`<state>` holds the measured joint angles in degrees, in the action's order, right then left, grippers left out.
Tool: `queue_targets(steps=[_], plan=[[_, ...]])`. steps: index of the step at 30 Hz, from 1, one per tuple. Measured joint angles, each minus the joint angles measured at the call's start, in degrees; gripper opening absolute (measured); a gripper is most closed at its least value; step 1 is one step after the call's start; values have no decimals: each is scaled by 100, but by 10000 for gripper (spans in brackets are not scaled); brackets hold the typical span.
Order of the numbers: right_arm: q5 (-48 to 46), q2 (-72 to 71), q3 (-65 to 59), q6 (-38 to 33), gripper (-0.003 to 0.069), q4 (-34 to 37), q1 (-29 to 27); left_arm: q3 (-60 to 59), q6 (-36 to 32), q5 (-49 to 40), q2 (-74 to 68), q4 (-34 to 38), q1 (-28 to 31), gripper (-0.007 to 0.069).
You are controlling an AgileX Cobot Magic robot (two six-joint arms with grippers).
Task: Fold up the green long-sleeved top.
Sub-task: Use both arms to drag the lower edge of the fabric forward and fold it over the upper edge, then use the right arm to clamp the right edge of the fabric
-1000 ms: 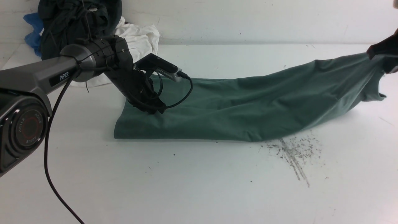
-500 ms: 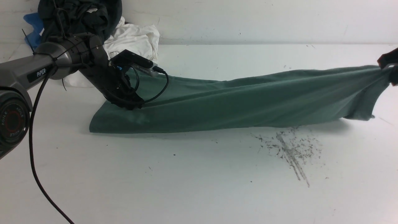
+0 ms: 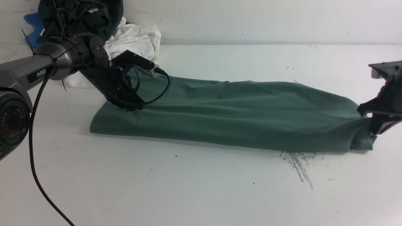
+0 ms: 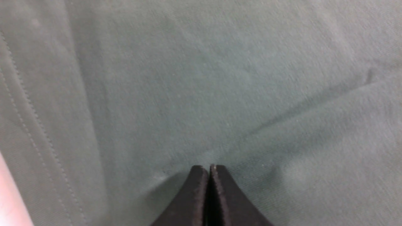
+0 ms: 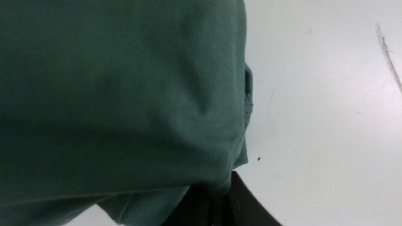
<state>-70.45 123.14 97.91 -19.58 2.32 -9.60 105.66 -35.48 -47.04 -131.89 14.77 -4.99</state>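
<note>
The green long-sleeved top (image 3: 235, 113) lay in a long band across the table (image 3: 194, 188), running from 9 o'clock to 3 o'clock. The left claw (image 3: 132, 106), jaws together, pressed its tips onto the 9 o'clock end. The right claw (image 3: 370, 121) was clamped on bunched cloth at the 3 o'clock end.

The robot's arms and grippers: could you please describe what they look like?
The left arm is a grey metal tube with a white PiPER label, a round black joint with a red ring, and a loose black cable. The left gripper has matte black wedge-shaped fingers. The right gripper is black too, under a grey block.
</note>
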Motion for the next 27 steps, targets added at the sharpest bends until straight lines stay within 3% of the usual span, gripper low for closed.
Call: queue_targets(steps=[5,8,10,11,13,15,19,27], plan=[[0,63,0,249,104,8,-251,0,-5,-7,0,0,0,-7],[7,63,6,468,202,8,-370,0,-7,-9,0,5,0,-7],[7,63,54,638,303,95,-407,0,-12,-13,0,5,0,-7],[7,63,60,665,311,108,-409,0,-12,-13,0,5,0,-7],[20,58,84,831,408,304,-416,0,-12,-24,0,5,0,-7],[28,51,98,883,456,512,-416,5,-18,-30,0,5,0,-7],[62,-39,98,919,497,797,-416,5,-18,-60,0,5,7,-7],[67,-637,118,923,498,810,-414,11,-18,-72,0,5,8,-7]])
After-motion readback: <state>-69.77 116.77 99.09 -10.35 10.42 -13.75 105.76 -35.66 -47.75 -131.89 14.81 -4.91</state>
